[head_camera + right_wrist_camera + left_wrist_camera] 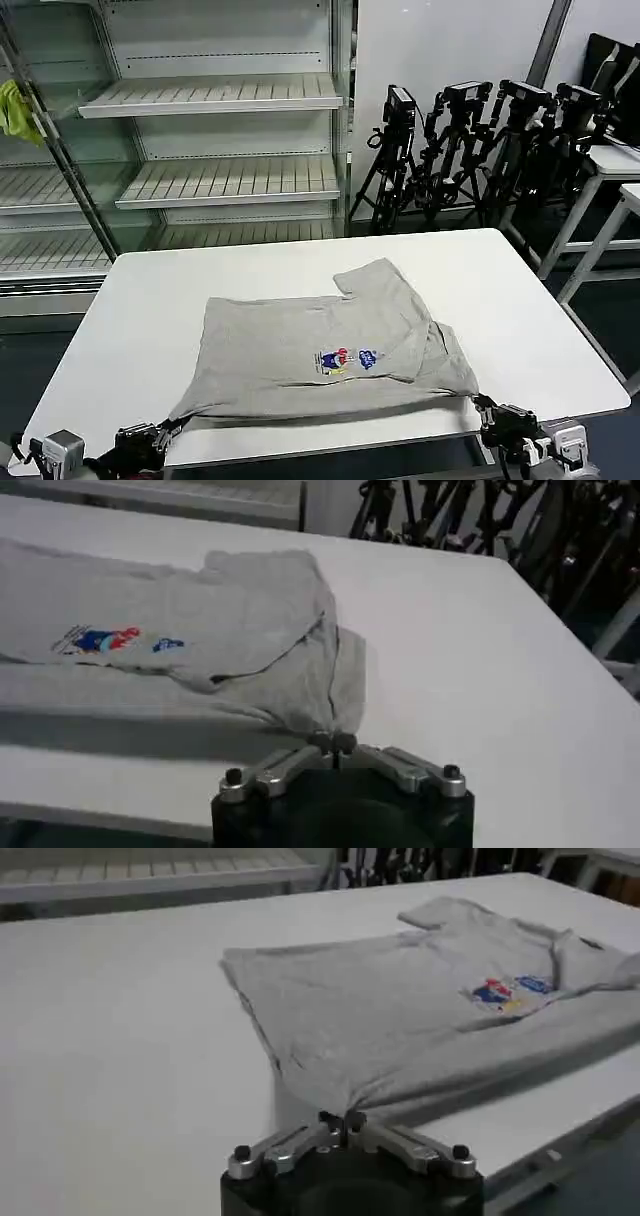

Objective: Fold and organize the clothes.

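Observation:
The light grey T-shirt (320, 345) lies partly folded on the white table (180, 280), its small multicoloured print (345, 360) facing up and one sleeve (375, 280) pointing to the far side. My left gripper (165, 432) is at the near left table edge, shut on the shirt's near left corner (335, 1103). At the near right edge my right gripper (483, 405) is shut on the near right corner (325, 715). The near hem is lifted slightly off the table between the two corners. The left gripper (341, 1118) and right gripper (334, 744) pinch the cloth at their tips.
Empty white shelving (215, 95) stands behind the table, with a yellow-green cloth (15, 110) hanging at far left. Black tripods (470, 150) cluster at the back right beside other white tables (615, 165). Bare tabletop lies left, right and beyond the shirt.

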Robot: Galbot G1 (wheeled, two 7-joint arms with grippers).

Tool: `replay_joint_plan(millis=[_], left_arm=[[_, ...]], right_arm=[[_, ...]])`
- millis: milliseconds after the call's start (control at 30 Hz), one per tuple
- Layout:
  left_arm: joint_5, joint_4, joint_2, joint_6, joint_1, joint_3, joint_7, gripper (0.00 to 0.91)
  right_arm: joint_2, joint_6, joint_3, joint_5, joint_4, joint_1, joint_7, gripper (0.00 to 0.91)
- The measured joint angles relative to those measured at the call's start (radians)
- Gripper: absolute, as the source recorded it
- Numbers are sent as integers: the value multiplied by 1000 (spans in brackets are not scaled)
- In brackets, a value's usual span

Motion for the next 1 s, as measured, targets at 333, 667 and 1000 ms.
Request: replay_joint_plan(millis=[333, 667, 1000], left_arm=[[10, -23, -17, 1, 30, -6, -7, 907], [12, -63, -26, 8, 73, -45, -19, 907], [-1, -71, -19, 5, 50, -101, -15, 907]], right_arm=[[-1, -18, 35, 0, 12, -32, 8, 907], [8, -45, 65, 2, 54, -62, 19, 907], [4, -55, 120, 43, 72, 3, 22, 907]])
